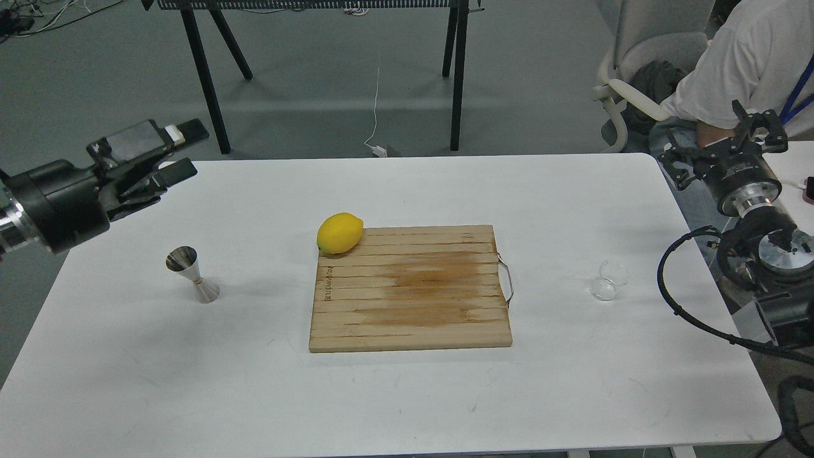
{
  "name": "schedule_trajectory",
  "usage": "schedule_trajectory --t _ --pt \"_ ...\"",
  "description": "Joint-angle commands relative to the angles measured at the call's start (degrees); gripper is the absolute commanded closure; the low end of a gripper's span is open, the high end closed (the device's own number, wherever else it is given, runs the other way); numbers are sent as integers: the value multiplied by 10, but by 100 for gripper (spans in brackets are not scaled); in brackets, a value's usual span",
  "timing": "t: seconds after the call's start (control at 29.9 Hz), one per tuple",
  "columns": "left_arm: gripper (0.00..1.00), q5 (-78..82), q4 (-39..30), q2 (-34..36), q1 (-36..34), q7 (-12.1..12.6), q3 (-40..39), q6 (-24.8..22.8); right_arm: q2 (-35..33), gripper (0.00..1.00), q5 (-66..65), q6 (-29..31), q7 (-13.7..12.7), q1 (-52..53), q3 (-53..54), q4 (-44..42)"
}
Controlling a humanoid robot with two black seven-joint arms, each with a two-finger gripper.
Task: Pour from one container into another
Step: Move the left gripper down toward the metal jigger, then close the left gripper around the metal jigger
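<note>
The small clear glass cup [608,280] stands right of the wooden slatted cutting board [410,287], nearest the right gripper [731,149], which is open and empty. The shiny steel hourglass jigger [193,274] stands left of the board, below the spread, empty left gripper [184,149].

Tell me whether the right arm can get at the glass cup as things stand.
Probably yes. The glass cup sits alone on the table's right side, nothing around it, and the right pincer hangs above that same edge.
</note>
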Motion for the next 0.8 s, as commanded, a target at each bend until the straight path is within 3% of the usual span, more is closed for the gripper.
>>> schedule_trajectory --t 0.0,0.13,0.27,0.37,0.57,0.77 --pt "1 114 0 14 1 3 96 104 -1 0 0 0 -2 -3 0 1" --pt "1 248 15 15 4 3 188 210 -9 0 0 0 -2 -7 0 1" --pt "1 357 107 -28 10 10 256 301 -13 0 0 0 -2 -6 0 2" --pt "1 380 194 -79 22 9 265 313 -18 0 0 0 -2 -6 0 3" --pt "1 383 296 -176 56 13 261 322 -26 0 -1 0 -6 -5 -3 3" --pt "1 379 410 -266 58 34 256 336 -26 0 -1 0 -7 -5 -4 3"
